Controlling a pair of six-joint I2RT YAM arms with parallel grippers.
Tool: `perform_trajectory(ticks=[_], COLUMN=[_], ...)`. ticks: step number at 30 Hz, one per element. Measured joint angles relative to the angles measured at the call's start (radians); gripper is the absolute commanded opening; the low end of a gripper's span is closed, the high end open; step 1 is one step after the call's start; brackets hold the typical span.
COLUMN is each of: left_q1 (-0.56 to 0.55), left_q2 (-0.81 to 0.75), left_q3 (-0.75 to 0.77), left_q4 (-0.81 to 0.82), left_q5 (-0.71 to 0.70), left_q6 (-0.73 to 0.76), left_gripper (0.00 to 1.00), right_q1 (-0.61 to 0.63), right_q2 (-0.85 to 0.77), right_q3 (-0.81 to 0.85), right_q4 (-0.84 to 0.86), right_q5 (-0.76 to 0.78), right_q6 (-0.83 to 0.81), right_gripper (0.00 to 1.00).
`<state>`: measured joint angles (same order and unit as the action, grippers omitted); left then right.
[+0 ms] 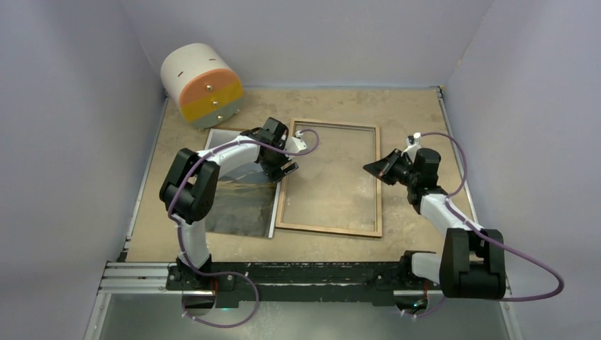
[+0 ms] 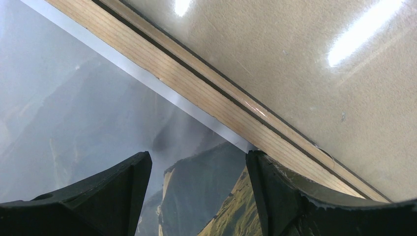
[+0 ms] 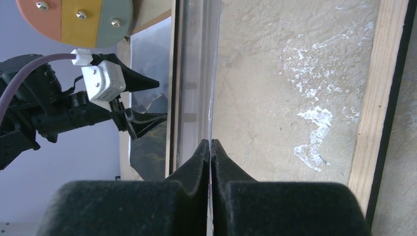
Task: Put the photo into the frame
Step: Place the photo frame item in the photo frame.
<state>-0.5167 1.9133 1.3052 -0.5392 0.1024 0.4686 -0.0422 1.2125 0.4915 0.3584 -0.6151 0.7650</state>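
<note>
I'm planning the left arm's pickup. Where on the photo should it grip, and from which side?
Probably the right long edge of the photo, its white margin beside the frame, approached from above. The print lies flat on the table, so only an edge offers a pinch, and the open left pincer hovers right over that margin.

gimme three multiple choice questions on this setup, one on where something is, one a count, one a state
1. Where is the photo relative to the frame? A inside it; B left of it; C right of it.
2. How many colour bands are on the cylinder's flat face? A two; B five; C three.
3. The left pincer is: A open; B shut on the photo; C shut on the frame.
Answers: B, it lies by the left rim; C, orange, yellow, grey-green; A, its jaws stand apart.
</note>
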Motion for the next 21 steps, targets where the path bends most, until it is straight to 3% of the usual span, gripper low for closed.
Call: perform_trajectory(ticks=[2, 4, 9, 21], left_q1=[0.000, 0.000, 0.000, 0.000], left_q2=[0.000, 0.000, 0.000, 0.002], left_q3=[0.000, 0.000, 0.000, 0.000], left_q4=[0.000, 0.000, 0.000, 0.000], left_q5=[-0.001, -0.001, -0.001, -0.001], left_q6=[0.000, 0.000, 0.000, 0.000], left_gripper=[0.75, 0.76, 0.76, 0.75], right_q1=[0.001, 0.001, 0.016, 0.159], right_q2=[0.010, 0.021, 0.039, 0.062], right_q3=[0.000, 0.000, 0.003, 0.119], right_q4=[0.003, -0.001, -0.056, -0.224], right_q5=[0.003, 0.012, 0.076, 0.283], right_q6=[-0.004, -0.015, -0.068, -0.191], right_gripper=[0.04, 0.18, 0.39, 0.68])
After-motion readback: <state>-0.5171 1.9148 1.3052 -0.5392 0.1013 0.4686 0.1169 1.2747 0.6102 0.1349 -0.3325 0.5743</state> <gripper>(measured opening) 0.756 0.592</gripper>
